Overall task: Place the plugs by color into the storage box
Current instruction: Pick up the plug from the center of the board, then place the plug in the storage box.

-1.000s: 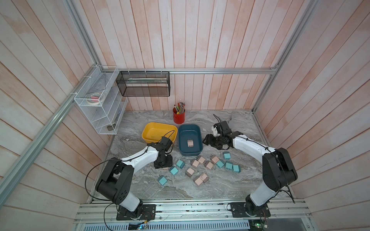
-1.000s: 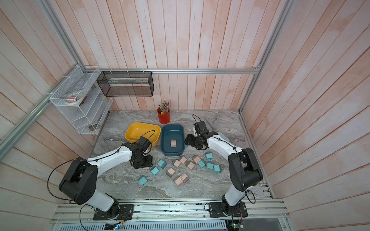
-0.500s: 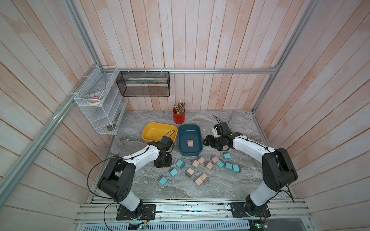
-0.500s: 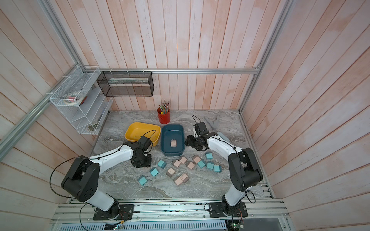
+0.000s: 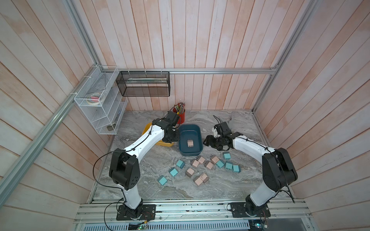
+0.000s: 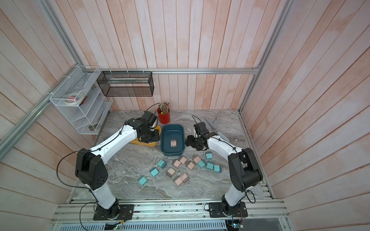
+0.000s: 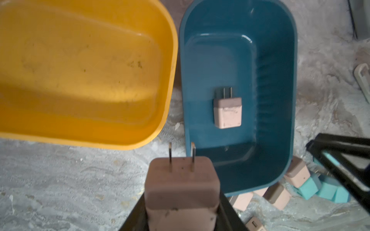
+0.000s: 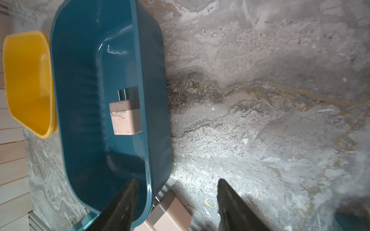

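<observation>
In the left wrist view the left gripper (image 7: 181,214) is clamped on a pink plug (image 7: 181,186), prongs pointing away from the wrist, by the adjoining ends of the yellow bin (image 7: 80,70) and blue bin (image 7: 276,100) near the back of the desk (image 5: 230,186). The right gripper (image 8: 176,198) has its jaws apart and holds nothing, just beside the blue bin's other long side. A second pink plug (image 5: 190,143) lies flat inside the blue bin; loose pink plugs (image 5: 209,165) and teal plugs (image 5: 180,164) are scattered mid-desk, between that bin and the front edge.
</observation>
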`<state>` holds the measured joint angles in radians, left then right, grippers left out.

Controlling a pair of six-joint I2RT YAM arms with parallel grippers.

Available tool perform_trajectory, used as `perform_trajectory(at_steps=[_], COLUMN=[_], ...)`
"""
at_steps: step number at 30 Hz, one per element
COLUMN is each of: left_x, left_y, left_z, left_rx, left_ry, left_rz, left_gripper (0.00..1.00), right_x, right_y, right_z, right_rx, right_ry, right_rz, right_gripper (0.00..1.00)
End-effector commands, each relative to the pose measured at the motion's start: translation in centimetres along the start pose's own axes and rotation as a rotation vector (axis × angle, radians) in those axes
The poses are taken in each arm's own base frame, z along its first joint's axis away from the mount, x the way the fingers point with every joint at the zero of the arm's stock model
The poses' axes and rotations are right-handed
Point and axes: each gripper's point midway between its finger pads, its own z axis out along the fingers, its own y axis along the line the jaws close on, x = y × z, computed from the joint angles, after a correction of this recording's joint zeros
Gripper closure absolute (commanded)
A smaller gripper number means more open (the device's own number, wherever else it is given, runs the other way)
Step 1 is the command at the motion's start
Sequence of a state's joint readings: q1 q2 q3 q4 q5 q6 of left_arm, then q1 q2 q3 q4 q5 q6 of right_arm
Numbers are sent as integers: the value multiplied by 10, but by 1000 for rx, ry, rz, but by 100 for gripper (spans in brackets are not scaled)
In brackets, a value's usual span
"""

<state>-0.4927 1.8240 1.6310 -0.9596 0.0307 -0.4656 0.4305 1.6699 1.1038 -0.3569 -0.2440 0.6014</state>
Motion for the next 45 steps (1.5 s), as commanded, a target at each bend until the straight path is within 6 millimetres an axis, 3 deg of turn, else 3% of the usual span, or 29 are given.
perform_trajectory(at_steps=[1, 5, 8, 12, 22, 31, 36, 39, 45], left_x=[-21, -46, -47, -31, 11, 28, 29, 22, -14], left_y=[-19, -41, -51, -50, -20, -25, -26, -32, -53], left_z=[11, 30, 48, 67, 94, 124, 122, 109, 43], left_rx=[32, 53, 55, 29, -94, -43, -32, -10, 58], left_ry=[5, -3, 17, 63, 146, 185, 183, 165, 58], left_rz=[32, 43, 53, 52, 13, -34, -33, -27, -27], left_gripper=[56, 55, 55, 55, 54, 50, 42, 35, 29], right_x=[-6, -4, -2, 1, 6, 11, 28, 42, 63], right_y=[3, 3, 1, -2, -6, -10, -23, -34, -49], right_z=[-6, -4, -4, -5, -4, -15, -23, -28, -27], right_rx=[4, 3, 7, 13, 21, 42, 88, 116, 142], right_ry=[-18, -11, -7, -7, 0, 4, 39, 60, 116], right_rz=[-10, -7, -4, -2, 9, -12, -55, -78, -138], right_gripper=[33, 33, 33, 33, 33, 33, 33, 33, 34])
